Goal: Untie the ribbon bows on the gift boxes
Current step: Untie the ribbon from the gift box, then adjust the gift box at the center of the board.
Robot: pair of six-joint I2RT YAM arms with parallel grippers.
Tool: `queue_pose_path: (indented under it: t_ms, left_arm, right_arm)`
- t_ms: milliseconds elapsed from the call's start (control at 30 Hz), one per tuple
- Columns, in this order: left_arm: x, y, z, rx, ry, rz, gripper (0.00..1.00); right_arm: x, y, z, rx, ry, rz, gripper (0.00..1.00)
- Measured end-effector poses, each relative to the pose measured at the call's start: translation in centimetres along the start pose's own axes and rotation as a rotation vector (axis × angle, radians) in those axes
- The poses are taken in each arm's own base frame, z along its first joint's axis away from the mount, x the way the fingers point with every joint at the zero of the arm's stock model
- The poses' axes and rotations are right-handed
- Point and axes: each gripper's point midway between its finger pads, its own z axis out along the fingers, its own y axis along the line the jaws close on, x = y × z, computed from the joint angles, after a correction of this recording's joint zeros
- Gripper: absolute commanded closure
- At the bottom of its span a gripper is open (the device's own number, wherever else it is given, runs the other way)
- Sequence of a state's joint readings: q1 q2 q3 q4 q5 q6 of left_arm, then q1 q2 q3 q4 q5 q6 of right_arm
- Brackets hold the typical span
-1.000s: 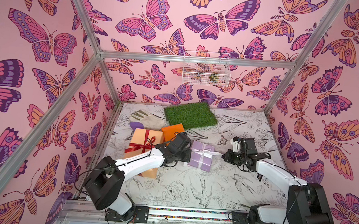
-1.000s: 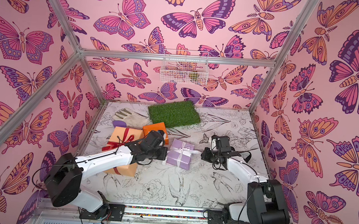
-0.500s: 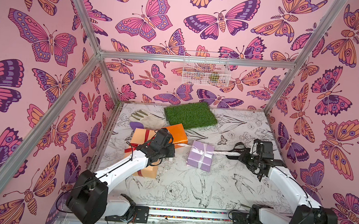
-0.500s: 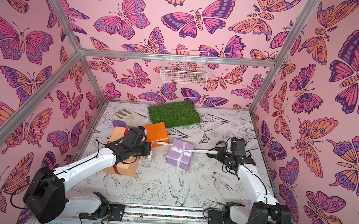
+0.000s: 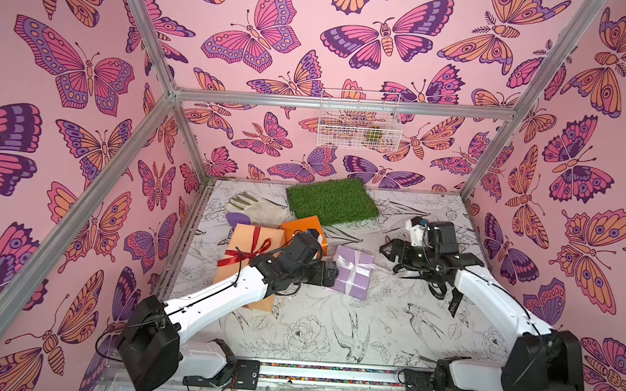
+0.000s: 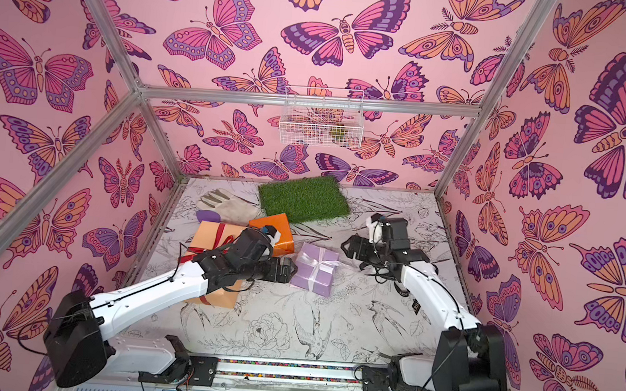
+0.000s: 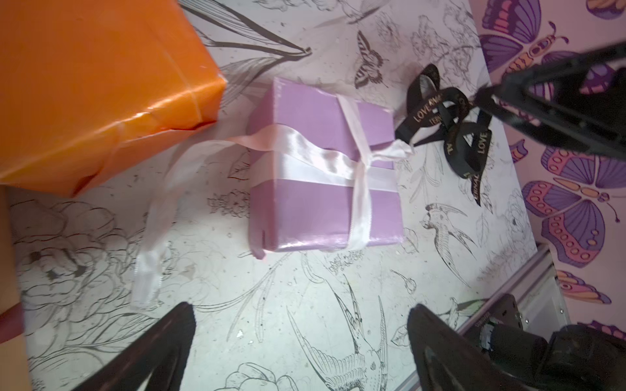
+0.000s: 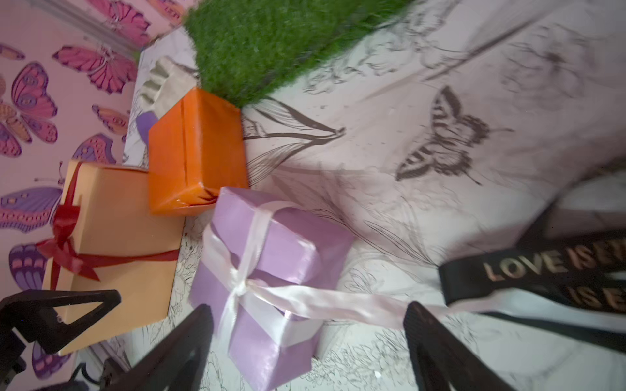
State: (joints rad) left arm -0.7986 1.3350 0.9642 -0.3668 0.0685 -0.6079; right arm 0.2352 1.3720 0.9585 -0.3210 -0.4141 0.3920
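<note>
Beside the lilac box (image 5: 355, 272) on the tabletop (image 5: 313, 318), on opposite sides, the left gripper (image 7: 298, 306) and right gripper (image 8: 308, 305) both gape wide and empty. A tug on the pale ribbon (image 7: 315, 159) (its centre knot looks tied) could drag the box itself into the black ribbon (image 7: 450, 125), which lies loose just beyond it. Far behind the lilac box, the wire basket (image 5: 357, 119) holds one small yellow-green thing that I cannot name.
</note>
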Motion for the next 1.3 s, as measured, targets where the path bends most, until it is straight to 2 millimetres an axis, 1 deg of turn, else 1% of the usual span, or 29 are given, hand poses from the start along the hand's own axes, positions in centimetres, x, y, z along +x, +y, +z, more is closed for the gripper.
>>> queue_pose_path:
  t_ms: [33,100,200,267,333,433,500,533,633,667,767,867,1000,1067,1167,1300]
  left_arm:
    - [0.2,-0.7,0.4,0.003,0.009,0.017,0.13]
    - [0.7,-1.6,1.6,0.006,0.026,0.030,0.12]
    - [2.1,-1.8,3.4,-0.006,0.063,0.020,0.09]
    - [2.9,-1.6,4.3,-0.010,0.076,0.000,0.08]
    - [3.3,-1.4,4.7,-0.015,0.081,-0.018,0.07]
    - [2.9,-1.4,5.0,-0.008,0.058,-0.030,0.05]
    - [2.2,-1.7,5.1,0.010,0.027,-0.035,0.05]
    - [1.7,-1.7,5.2,0.022,0.011,-0.040,0.07]
    - [0.1,-1.5,6.2,0.053,-0.031,-0.058,0.11]
    - [-0.4,-1.4,6.7,0.064,-0.046,-0.060,0.11]
    - [-1.8,-1.6,7.6,0.089,-0.074,-0.040,0.11]
    - [-2.8,-2.1,8.6,0.108,-0.082,-0.010,0.11]
    - [-4.3,-2.7,9.4,0.126,-0.099,0.023,0.10]
    - [-4.9,-2.5,9.3,0.131,-0.109,0.038,0.12]
    - [-5.2,-2.0,8.9,0.114,-0.099,0.079,0.16]
    - [-4.2,-2.0,7.6,0.086,-0.052,0.145,0.20]
  right_arm:
    - [-0.5,0.6,0.8,-0.012,0.008,-0.012,0.17]
    - [-1.4,1.2,2.3,-0.027,0.017,-0.022,0.17]
    - [-2.0,0.8,5.0,-0.043,0.050,-0.014,0.18]
    - [-1.7,0.5,6.8,-0.062,0.093,0.001,0.20]
    - [-1.1,0.4,8.0,-0.089,0.130,0.014,0.21]
    - [0.2,1.0,8.8,-0.127,0.177,0.022,0.21]
    - [1.1,1.7,8.8,-0.169,0.188,0.031,0.22]
    - [1.7,2.0,8.7,-0.189,0.192,0.038,0.23]
    - [3.9,2.0,8.0,-0.220,0.206,0.078,0.23]
    - [4.7,1.9,7.6,-0.222,0.211,0.097,0.23]
    - [6.5,2.0,6.0,-0.230,0.208,0.125,0.23]
    - [7.8,2.1,4.2,-0.223,0.187,0.132,0.23]
    - [9.3,1.0,2.2,-0.147,0.161,0.143,0.23]
    - [9.6,0.2,1.3,-0.086,0.144,0.135,0.24]
    - [9.4,-0.3,0.7,-0.046,0.127,0.111,0.26]
    - [8.7,-0.2,1.0,-0.036,0.137,0.079,0.32]
